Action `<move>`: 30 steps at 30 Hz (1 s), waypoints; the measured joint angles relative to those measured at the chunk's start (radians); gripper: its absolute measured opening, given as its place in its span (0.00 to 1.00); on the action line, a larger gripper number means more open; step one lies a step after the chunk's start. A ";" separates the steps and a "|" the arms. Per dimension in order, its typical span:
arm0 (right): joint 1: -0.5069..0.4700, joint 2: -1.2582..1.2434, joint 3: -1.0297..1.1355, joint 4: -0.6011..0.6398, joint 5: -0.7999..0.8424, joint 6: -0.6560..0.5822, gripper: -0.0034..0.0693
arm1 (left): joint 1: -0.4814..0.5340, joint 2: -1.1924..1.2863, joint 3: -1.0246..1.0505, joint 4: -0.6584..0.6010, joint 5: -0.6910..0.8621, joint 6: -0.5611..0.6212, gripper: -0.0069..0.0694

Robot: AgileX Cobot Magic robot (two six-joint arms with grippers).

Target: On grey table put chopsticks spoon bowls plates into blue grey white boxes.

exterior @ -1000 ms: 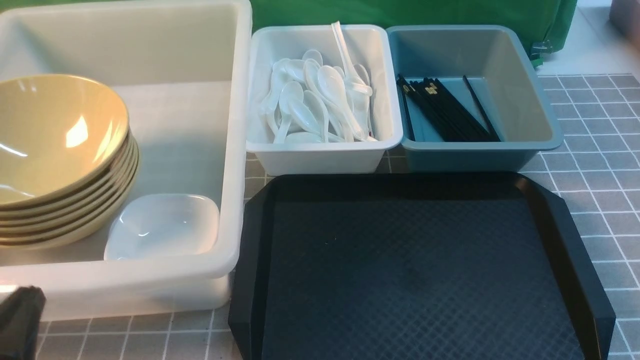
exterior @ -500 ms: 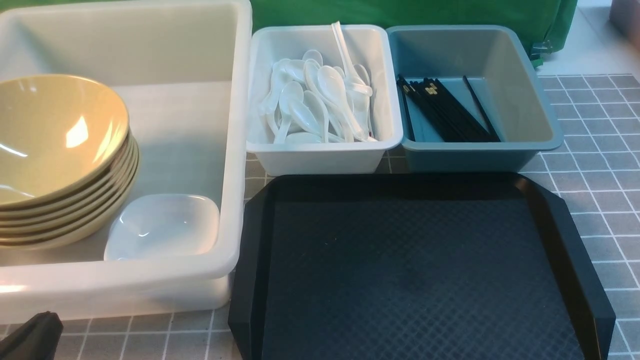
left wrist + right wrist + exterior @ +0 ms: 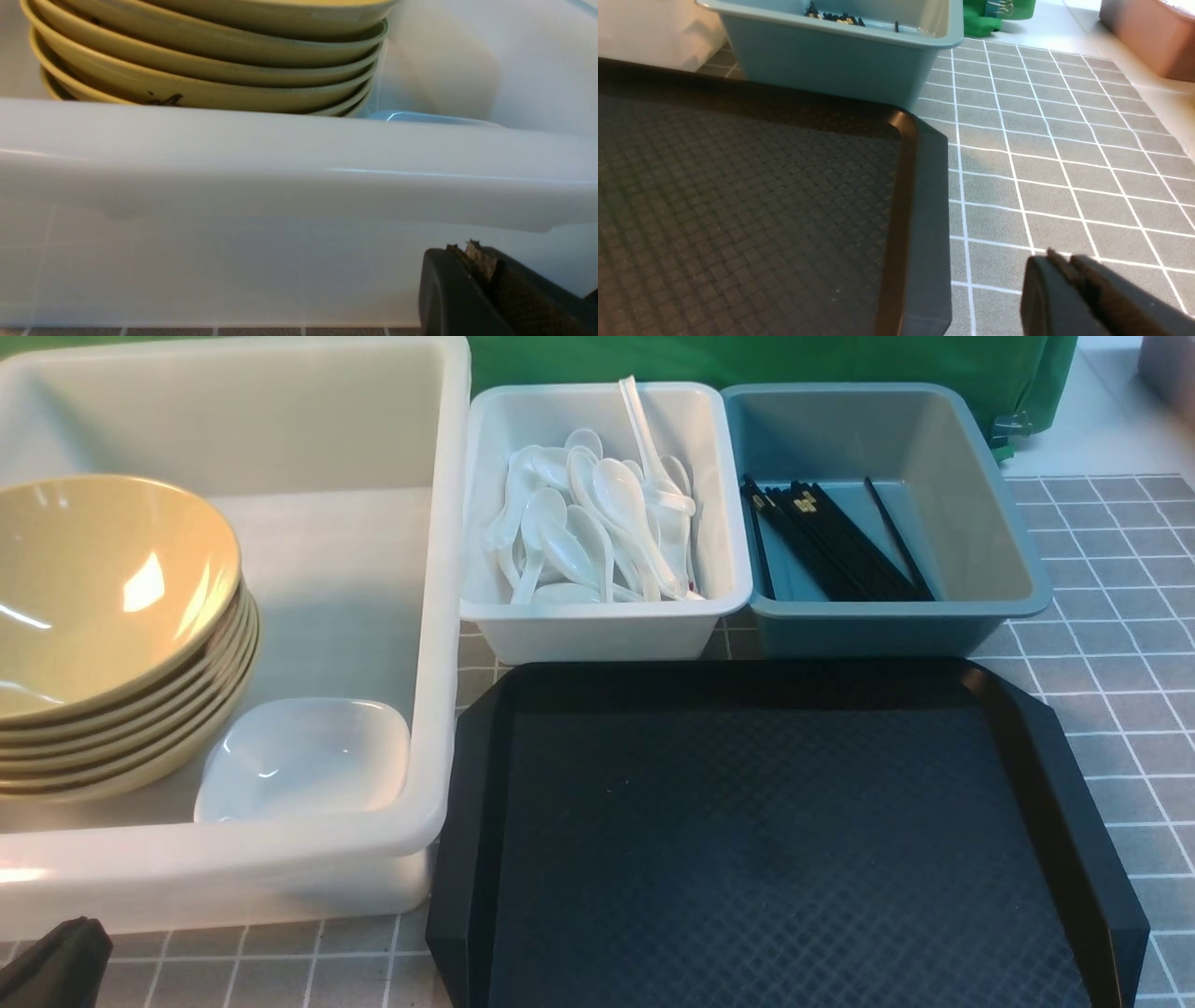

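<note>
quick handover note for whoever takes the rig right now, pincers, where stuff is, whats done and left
Left pincer: shut, empty, low outside the large white box.
Right pincer: shut, empty, over the grey table beside the black tray.
Yellow bowls and a white dish sit in the large box, spoons in the small white box, chopsticks in the blue box.
Tray bare; nothing visibly left.

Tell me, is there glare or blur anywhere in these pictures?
Front view: bright glare patches on the top bowl, and the tray looks dim and grainy. Left wrist view: a thin highlight streak along the white box rim. Right wrist view: the gripper at the edge is dark and soft.
</note>
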 joint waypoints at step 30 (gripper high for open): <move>0.000 0.000 0.000 0.000 0.000 0.000 0.18 | 0.000 0.000 0.000 0.000 0.000 0.000 0.08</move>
